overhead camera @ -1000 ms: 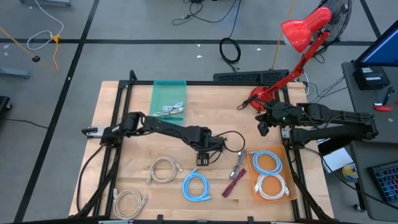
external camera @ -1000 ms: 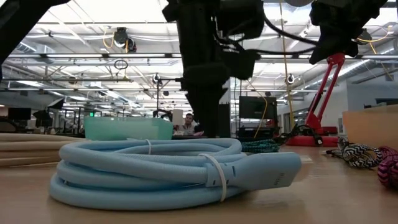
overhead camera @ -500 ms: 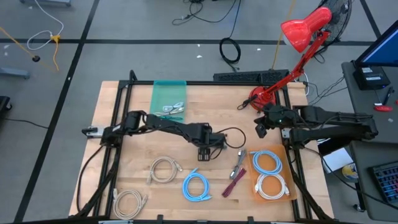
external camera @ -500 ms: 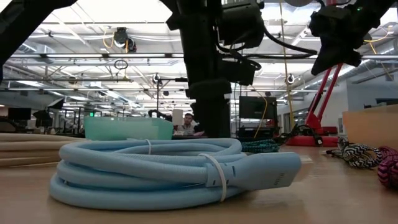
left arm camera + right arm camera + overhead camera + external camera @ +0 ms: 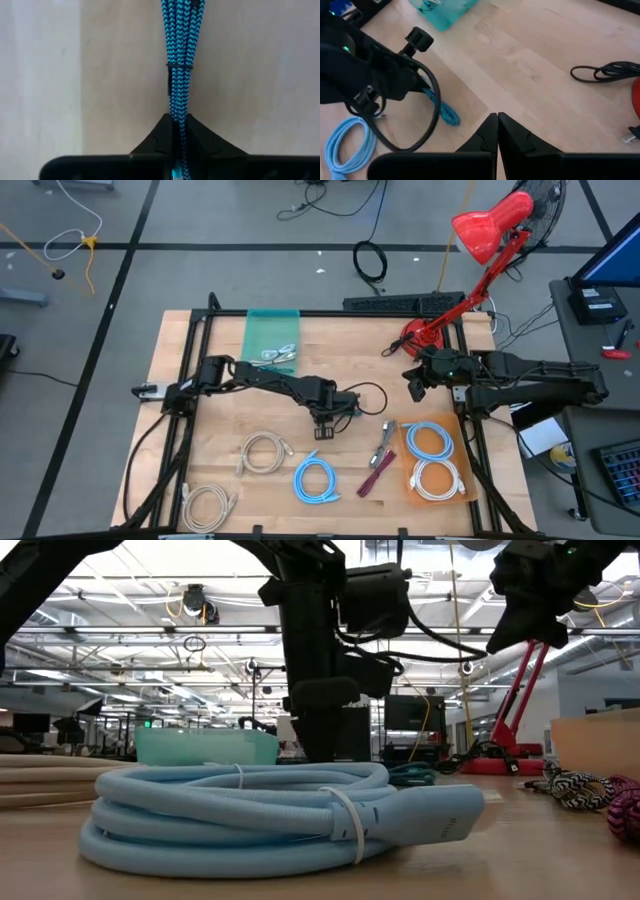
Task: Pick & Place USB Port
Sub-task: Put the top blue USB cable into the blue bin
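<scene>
1. The left gripper (image 5: 325, 427) sits low over the middle of the wooden table (image 5: 200, 380), its arm reaching in from the table's left edge.
2. In the left wrist view its fingertips (image 5: 161, 136) are pressed together on a black-and-teal braided USB cable (image 5: 179, 75), which runs straight out from between them and lies along the table surface; a thin tie binds the strands partway along.
3. The right wrist view shows the same braided cable's looped end (image 5: 449, 114) protruding from under the left arm, resting on the wood.
4. The right gripper (image 5: 416, 388) hangs above the table near its right side, close to the base of the red desk lamp (image 5: 480, 235); its fingers (image 5: 490, 132) are pressed together with nothing between them.
5. A light blue coiled cable (image 5: 316, 478) lies on the table just in front of the left gripper; it fills the foreground of the low view.
6. Two beige coiled cables (image 5: 263, 452) lie to the left of it, one nearer the front edge.
7. An orange tray (image 5: 405, 480) at the front right holds one blue coil and one white coil.
8. A teal bin (image 5: 272, 330) stands at the rear of the table with small items inside.
9. A patterned cable bundle and a magenta one (image 5: 378, 470) lie between the blue coil and the orange tray
</scene>
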{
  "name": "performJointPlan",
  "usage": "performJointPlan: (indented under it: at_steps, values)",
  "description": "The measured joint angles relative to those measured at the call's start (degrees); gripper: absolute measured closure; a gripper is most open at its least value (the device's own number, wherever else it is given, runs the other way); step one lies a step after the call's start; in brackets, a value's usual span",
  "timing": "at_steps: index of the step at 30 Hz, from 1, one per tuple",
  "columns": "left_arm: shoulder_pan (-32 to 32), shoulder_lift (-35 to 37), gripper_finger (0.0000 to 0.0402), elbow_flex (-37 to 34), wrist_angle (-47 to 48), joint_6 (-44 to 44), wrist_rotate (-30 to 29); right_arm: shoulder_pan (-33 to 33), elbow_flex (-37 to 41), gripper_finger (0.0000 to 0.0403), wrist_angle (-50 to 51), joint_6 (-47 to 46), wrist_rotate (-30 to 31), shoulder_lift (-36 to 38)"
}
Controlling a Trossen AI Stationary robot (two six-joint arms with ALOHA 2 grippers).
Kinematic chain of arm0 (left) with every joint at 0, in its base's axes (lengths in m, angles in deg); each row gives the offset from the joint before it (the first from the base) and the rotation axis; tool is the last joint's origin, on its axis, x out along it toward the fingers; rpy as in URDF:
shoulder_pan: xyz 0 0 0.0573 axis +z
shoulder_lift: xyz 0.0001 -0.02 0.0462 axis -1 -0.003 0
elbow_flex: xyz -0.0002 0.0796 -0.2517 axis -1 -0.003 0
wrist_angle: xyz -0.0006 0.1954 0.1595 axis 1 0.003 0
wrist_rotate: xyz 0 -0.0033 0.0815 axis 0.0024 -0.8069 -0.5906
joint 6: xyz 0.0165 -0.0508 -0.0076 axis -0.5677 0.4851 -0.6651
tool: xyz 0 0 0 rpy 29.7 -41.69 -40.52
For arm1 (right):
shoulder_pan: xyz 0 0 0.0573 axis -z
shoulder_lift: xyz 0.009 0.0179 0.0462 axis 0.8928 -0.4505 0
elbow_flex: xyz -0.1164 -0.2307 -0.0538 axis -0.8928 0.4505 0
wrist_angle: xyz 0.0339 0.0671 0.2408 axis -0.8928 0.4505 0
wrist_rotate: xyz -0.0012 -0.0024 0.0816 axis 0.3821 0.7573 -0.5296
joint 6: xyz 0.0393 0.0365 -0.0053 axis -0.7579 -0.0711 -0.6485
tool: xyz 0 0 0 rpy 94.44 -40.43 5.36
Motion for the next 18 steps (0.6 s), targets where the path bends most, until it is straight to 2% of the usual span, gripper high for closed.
performJointPlan:
  at_steps: [3,9,12,18]
  values:
    - [0.28,2.06,0.0381,0.28,4.14,0.61,-2.74,0.00,0.00,0.0403,-0.19,-0.04,-0.04,0.02]
    - [2.24,11.51,0.0381,0.89,8.27,2.02,-6.60,-0.02,0.00,0.0403,-1.03,-0.22,-0.09,0.01]
    - [4.38,15.76,0.0381,0.78,9.42,2.56,-7.50,-0.04,0.00,0.0403,-2.08,-0.22,-0.09,0.02]
    - [11.52,20.59,0.0382,0.83,16.53,2.76,-14.46,-0.04,0.00,0.0403,-2.63,-0.26,-0.77,0.02]
